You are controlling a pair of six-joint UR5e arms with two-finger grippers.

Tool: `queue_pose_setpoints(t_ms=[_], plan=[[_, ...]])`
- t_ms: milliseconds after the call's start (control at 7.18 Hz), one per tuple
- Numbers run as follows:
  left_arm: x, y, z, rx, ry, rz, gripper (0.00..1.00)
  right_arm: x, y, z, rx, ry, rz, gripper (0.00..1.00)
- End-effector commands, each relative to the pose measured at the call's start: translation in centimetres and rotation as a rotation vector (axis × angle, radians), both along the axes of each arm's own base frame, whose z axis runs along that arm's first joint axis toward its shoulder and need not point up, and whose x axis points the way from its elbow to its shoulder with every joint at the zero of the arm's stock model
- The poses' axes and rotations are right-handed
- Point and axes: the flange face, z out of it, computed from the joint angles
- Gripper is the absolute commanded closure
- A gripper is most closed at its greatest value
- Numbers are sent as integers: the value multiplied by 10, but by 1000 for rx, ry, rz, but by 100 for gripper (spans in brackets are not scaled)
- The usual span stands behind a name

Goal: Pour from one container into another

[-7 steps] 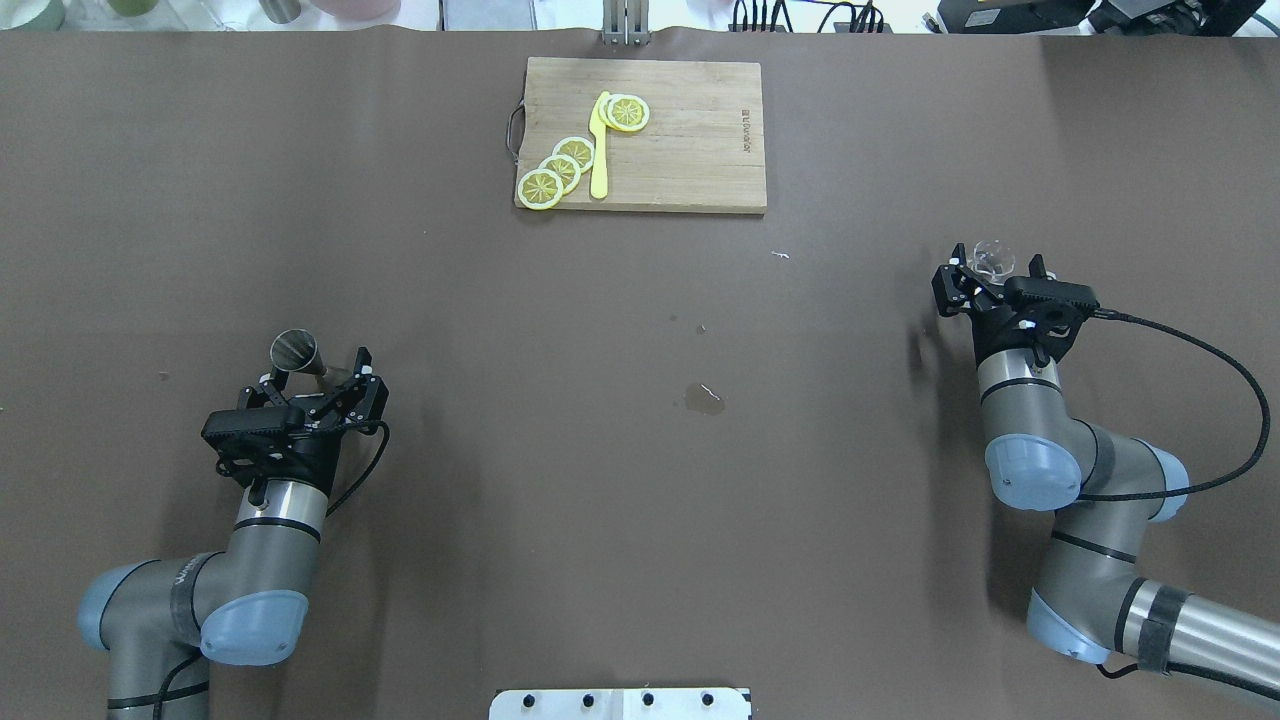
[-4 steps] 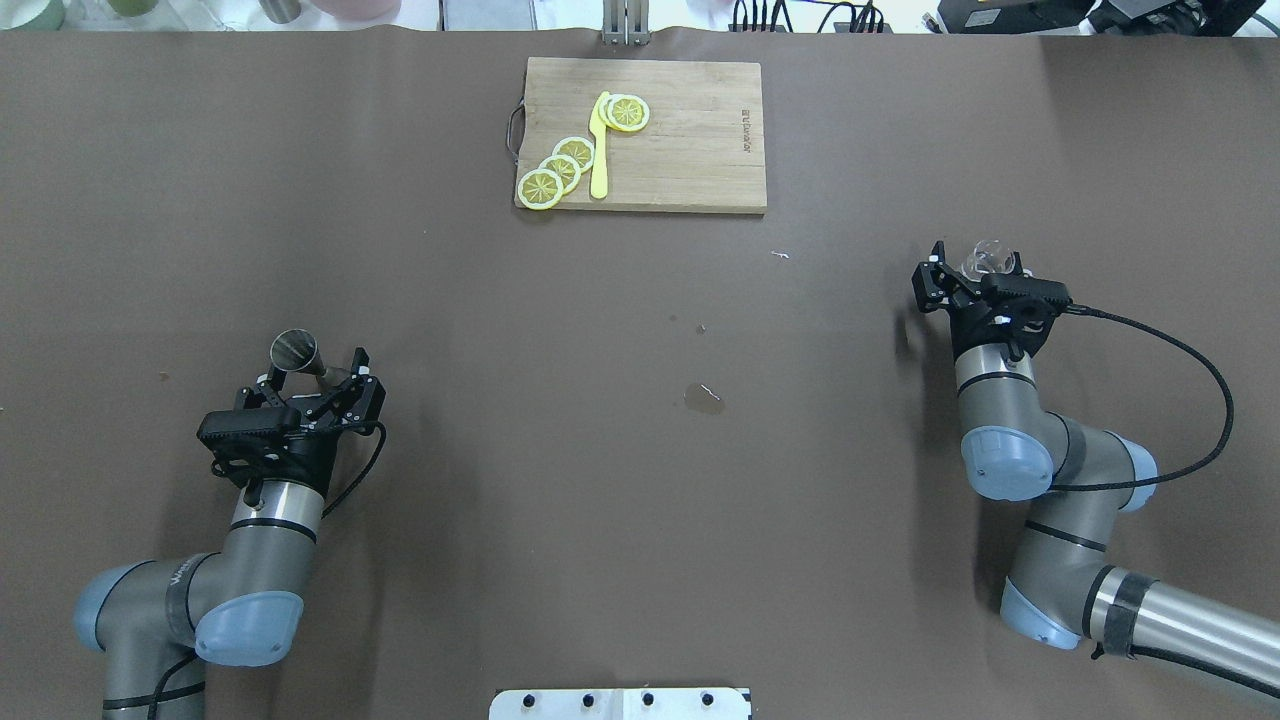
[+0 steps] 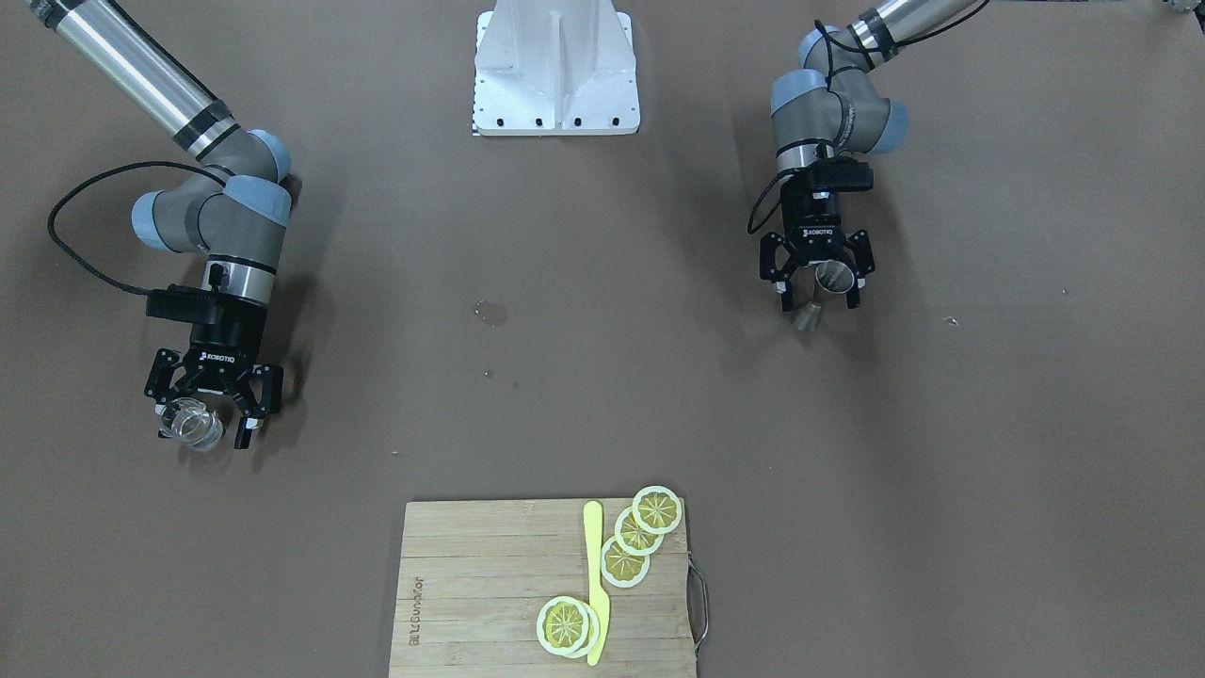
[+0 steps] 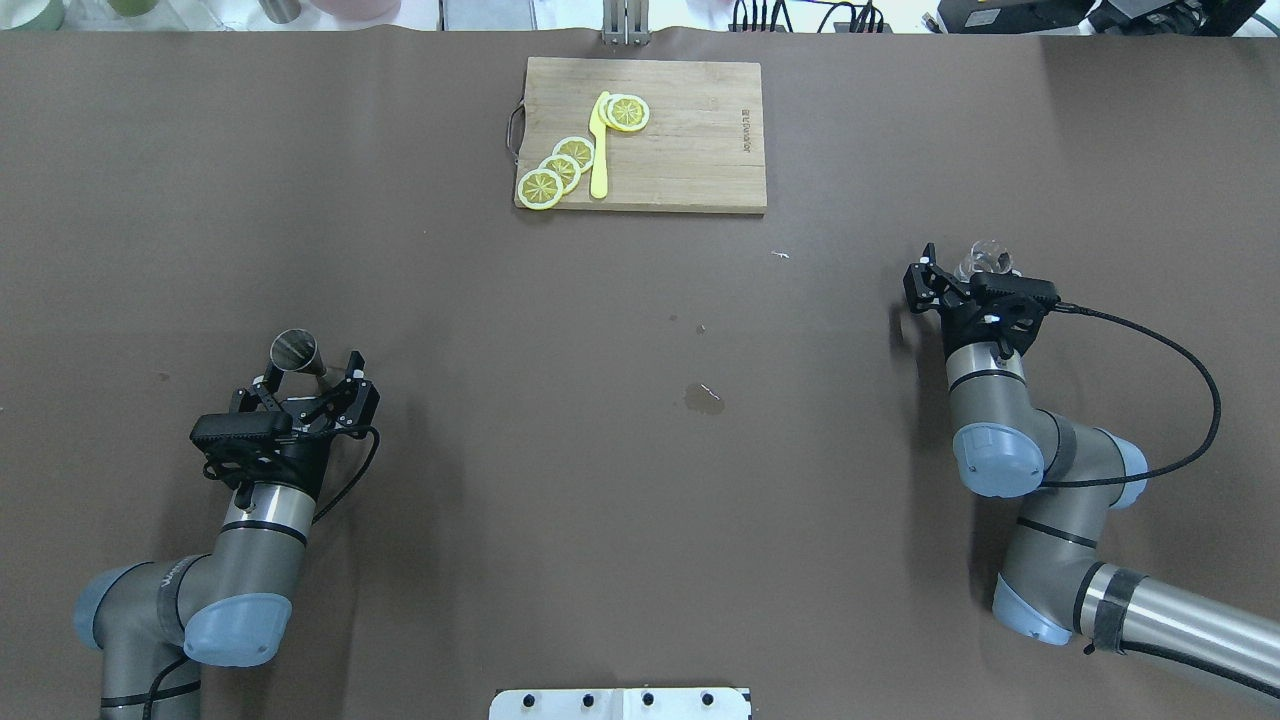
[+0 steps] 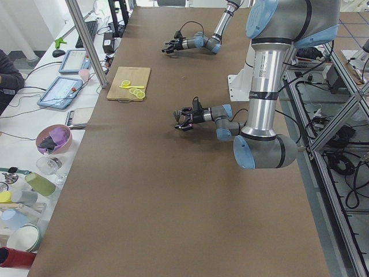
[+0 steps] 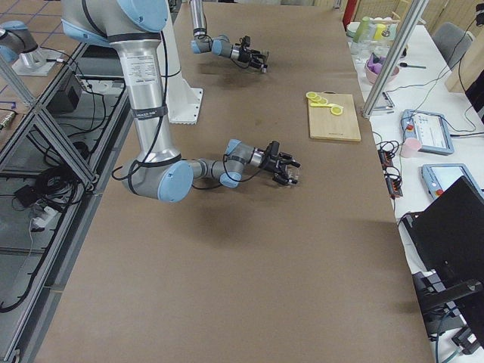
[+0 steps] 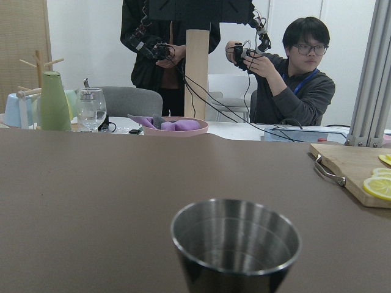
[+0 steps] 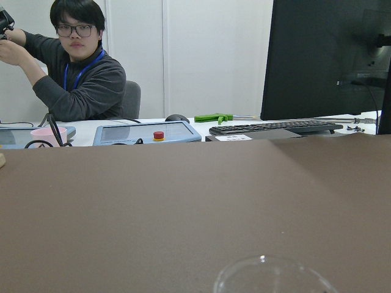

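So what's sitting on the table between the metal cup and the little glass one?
Mostly bare brown table. The overhead view shows only a small wet spot roughly midway between the jigger and the glass cup.

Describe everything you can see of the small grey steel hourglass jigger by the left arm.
The small grey stainless-steel hourglass jigger is two cones joined at a narrow waist, with a shiny, reflective finish. It stands upright on the brown table, one open end up. In the left wrist view no liquid shows in that upper cup. It sits between the spread fingers of the left gripper, which straddle it; whether a finger touches it cannot be told.
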Motion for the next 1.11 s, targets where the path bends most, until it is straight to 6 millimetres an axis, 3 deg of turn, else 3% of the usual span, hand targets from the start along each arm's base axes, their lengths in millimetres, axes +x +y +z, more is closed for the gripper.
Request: queue_pose_setpoints(t_ms=[0,278,418,557,835,975], plan=[[1,1,-2,5,3,-3,2,0,0,1,-2,0,-3,24],[2,2,-3,15,-18,-7,3,2,1,2,-5,2,-5,48],[5,1,-8,18,-16,-6,18,1,1,0,-6,-2,-9,59],[5,1,-6,17,-21,-6,51,2,2,-3,-4,-9,-10,67],[6,1,-5,17,-24,-6,93,8,6,-16,-11,-18,-25,88],[6,1,-5,16,-22,-4,96,15,11,-19,-14,-16,-29,96]])
